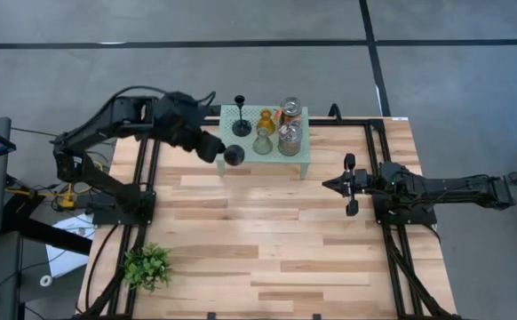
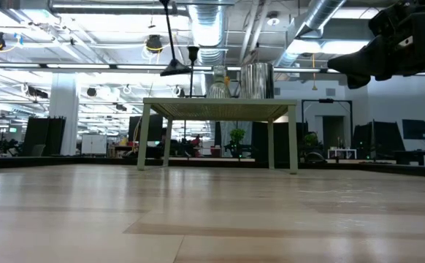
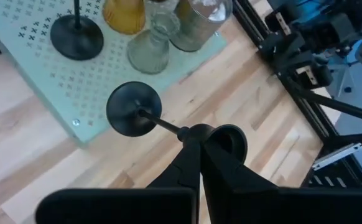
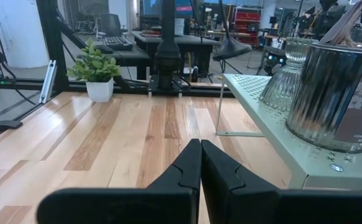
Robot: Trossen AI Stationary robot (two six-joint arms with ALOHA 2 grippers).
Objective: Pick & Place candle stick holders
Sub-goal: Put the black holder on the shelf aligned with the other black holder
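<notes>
Up at the far side of the light wooden slatted table [image 1: 267,240], the left gripper [image 1: 216,148] hangs over the near left corner of the mint-green perforated rack [image 1: 305,158], its jaws pinched tight on the thin stem of a black bell-shaped candle stick holder [image 1: 234,156]. In the left wrist view that holder [image 3: 134,109] lies tilted, its round foot over the rack's edge and its cup end beside the fingers [image 3: 187,155]; whether it touches the rack cannot be told.

On the rack stand a second black bell-shaped holder [image 1: 241,125], an amber glass holder [image 1: 266,118], a clear ribbed glass holder [image 1: 263,143] and two silvery jar-like holders, one [image 1: 290,139] nearer and one [image 1: 291,108] farther. In the right wrist view the nearer silvery jar [image 4: 336,93] carries a dark label with a pale flower sprig and small print too fine to read.

The right gripper [image 1: 328,185] waits low over the table, right of the rack and apart from it, jaws pressed together and holding nothing. A green leafy plant in a white pot [image 1: 147,266] sits near the front left corner.
</notes>
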